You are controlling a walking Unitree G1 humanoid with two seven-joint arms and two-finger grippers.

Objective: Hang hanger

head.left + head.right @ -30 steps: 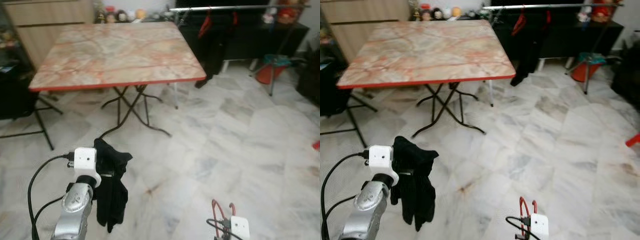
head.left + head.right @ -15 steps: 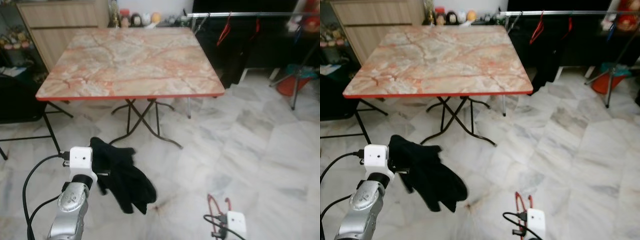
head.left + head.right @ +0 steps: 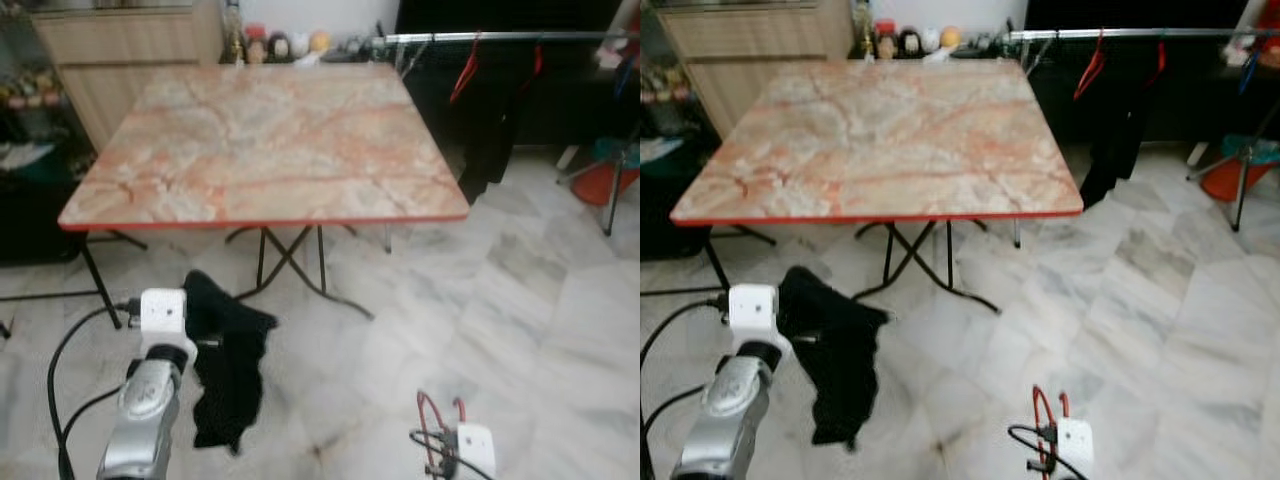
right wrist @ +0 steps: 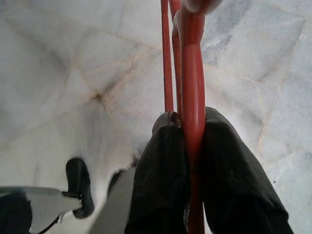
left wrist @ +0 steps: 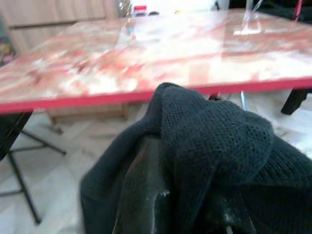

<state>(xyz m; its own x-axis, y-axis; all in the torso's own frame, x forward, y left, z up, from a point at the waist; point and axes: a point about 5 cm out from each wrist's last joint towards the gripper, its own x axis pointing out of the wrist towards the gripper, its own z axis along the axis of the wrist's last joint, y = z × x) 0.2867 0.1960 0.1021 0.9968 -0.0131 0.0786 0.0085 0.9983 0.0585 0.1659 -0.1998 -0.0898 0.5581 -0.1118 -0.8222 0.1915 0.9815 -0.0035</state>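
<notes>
in the left eye view, the left tool (image 3: 200, 340) sits low on the robot's left above the pale marble floor (image 3: 520, 300), with a black knitted garment (image 3: 228, 370) draped over it and hanging down. low on the right, the right tool (image 3: 440, 415) carries a red wire hanger (image 3: 438, 420) whose loops rise just above the white wrist block. ahead stands a folding surface with a pink marble-pattern top and red edge (image 3: 270, 140) on crossed black legs. behind it to the right runs a silver clothes rail (image 3: 500, 37) with red hangers and a dark garment (image 3: 490, 120) hung from it; a wooden cabinet (image 3: 130, 50) stands at the back left

in the left wrist view, the black knit (image 5: 209, 146) wraps the fingers (image 5: 141, 195), so i cannot tell how wide this tool stands; the surface's red edge runs just beyond

in the right wrist view, the two black fingers (image 4: 161, 180) are clamped tight on the red hanger's wire (image 4: 192, 97), which runs away over the floor
</notes>
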